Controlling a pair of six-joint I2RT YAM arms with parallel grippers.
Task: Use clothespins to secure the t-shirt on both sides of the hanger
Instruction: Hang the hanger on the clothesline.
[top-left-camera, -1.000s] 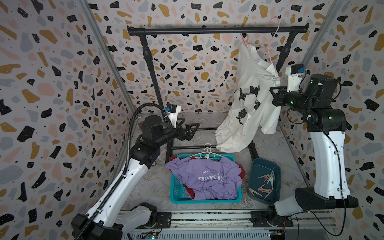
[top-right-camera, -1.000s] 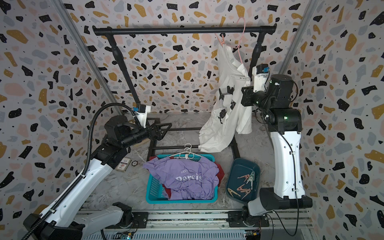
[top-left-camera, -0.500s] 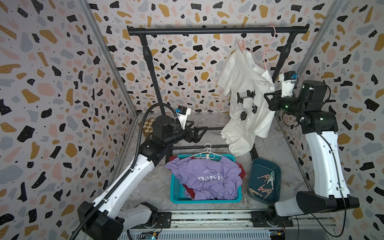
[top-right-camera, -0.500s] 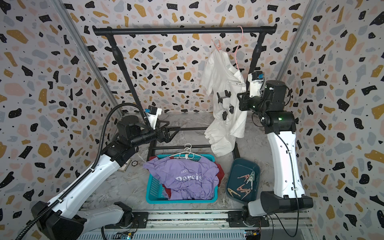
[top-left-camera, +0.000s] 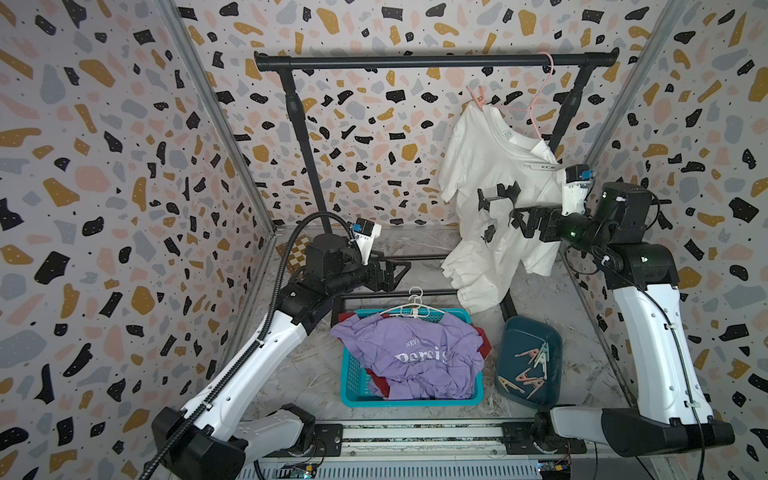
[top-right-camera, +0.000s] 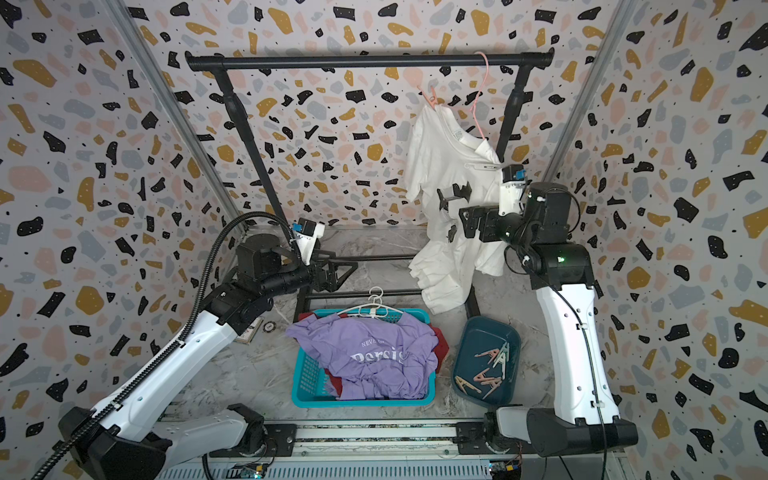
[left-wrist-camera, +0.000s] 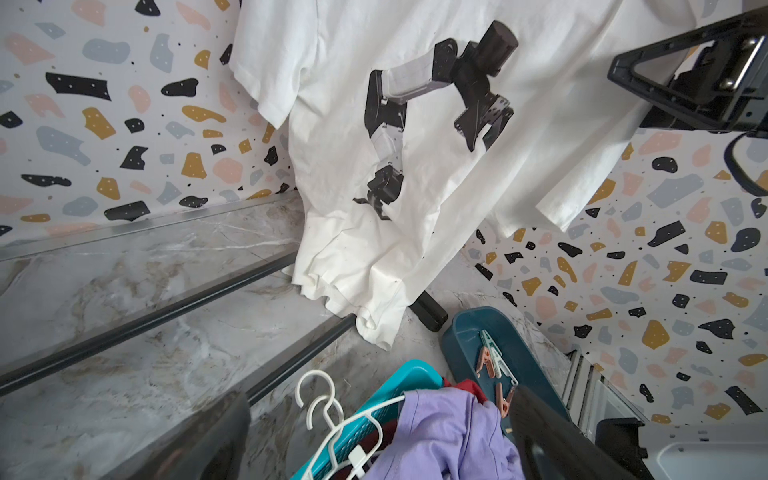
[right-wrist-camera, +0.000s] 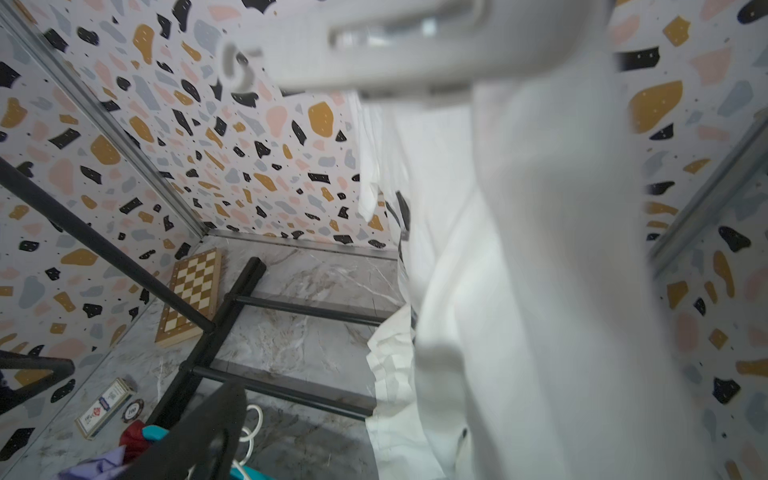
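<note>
A white t-shirt (top-left-camera: 486, 166) with a robot-arm print hangs tilted on a pink hanger (top-left-camera: 536, 108) from the black rail (top-left-camera: 415, 62). A pink clothespin (top-left-camera: 478, 96) grips its higher shoulder. A white clothespin (top-left-camera: 538, 166) sits on the lower shoulder and shows as a blur in the right wrist view (right-wrist-camera: 395, 37). My right gripper (top-left-camera: 517, 218) is open just below that peg, against the shirt; one finger (right-wrist-camera: 208, 432) shows and cloth hides the other. My left gripper (top-left-camera: 395, 270) is open and empty, high above the rack's base. Several clothespins (top-left-camera: 530, 365) lie in a dark teal tray (top-left-camera: 519, 332).
A teal basket (top-left-camera: 353, 374) holds a purple shirt (top-left-camera: 415, 357) and white hangers (top-left-camera: 411, 307) near the front. The rack's black base bars (left-wrist-camera: 166, 307) cross the marble floor. A chessboard (right-wrist-camera: 193, 295) and a small card box (right-wrist-camera: 104, 407) lie at the left wall.
My right gripper has opened and dropped below the white clothespin, which stays on the shirt. The shirt has swung back to the left. My left arm has reached further toward the middle.
</note>
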